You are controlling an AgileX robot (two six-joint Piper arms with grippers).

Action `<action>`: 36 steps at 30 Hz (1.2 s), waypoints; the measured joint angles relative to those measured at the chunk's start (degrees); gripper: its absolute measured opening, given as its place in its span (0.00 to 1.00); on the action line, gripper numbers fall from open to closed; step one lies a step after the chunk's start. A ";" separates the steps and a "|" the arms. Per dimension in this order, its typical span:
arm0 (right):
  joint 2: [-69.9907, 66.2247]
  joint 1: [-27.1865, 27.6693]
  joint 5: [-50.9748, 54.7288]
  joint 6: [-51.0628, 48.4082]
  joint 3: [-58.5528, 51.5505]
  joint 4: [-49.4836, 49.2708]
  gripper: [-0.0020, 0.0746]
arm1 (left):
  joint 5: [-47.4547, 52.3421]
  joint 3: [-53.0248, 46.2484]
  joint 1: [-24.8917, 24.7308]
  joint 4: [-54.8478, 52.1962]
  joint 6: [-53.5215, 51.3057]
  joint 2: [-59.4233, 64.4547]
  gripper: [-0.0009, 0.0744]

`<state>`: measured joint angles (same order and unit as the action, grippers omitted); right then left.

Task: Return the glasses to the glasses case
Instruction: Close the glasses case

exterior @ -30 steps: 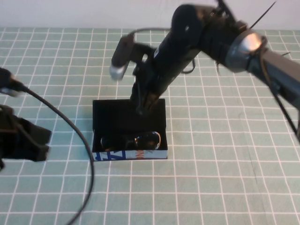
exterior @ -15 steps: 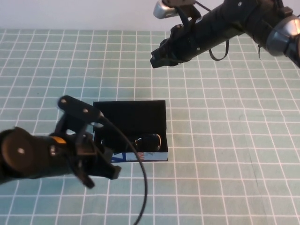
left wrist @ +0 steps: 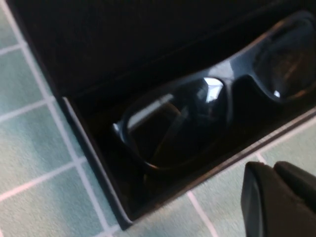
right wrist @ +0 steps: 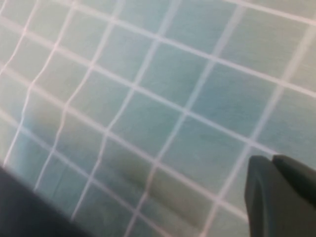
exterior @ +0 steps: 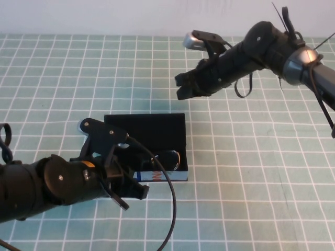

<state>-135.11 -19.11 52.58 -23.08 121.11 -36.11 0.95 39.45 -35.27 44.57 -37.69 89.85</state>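
Observation:
The glasses case (exterior: 178, 173) lies open at mid-table, its lid (exterior: 146, 128) flat behind it and its light-blue printed front facing me. The black glasses (exterior: 166, 157) lie inside the case, lenses up. The left wrist view shows them close up (left wrist: 197, 113) within the case's black wall (left wrist: 89, 143). My left gripper (exterior: 133, 189) is shut and empty, low at the case's front left corner; it also shows in the left wrist view (left wrist: 272, 168). My right gripper (exterior: 183, 88) is shut and empty, held above the table behind the case; it also shows in the right wrist view (right wrist: 271, 160).
The table is covered by a green mat with a white grid (exterior: 251, 183). A black cable (exterior: 170, 209) loops from my left arm across the front of the mat. A white wall runs along the far edge.
My right gripper has come down and moved off the case's lid, back and to the right. My left arm has swung in from the left edge to the case's front left corner.

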 joint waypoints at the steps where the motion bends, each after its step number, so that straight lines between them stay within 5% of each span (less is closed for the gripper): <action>1: -0.48 0.53 0.00 0.82 0.00 -0.70 0.01 | -0.37 0.00 0.00 0.25 0.00 0.11 0.01; 12: -5.93 5.52 8.25 -1.98 0.00 -14.80 0.01 | 0.78 0.00 -0.13 2.70 0.00 0.10 0.01; 29: -6.91 5.52 10.95 -7.89 0.00 -18.83 0.01 | -6.08 0.00 -4.58 3.39 2.43 4.83 0.01; 36: -6.91 5.52 11.06 -8.62 0.00 -18.88 0.01 | -7.46 0.00 -4.63 -4.60 1.89 5.57 0.01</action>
<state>-142.03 -13.59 63.64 -31.70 121.11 -54.99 -6.51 39.45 -39.89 39.96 -35.80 95.42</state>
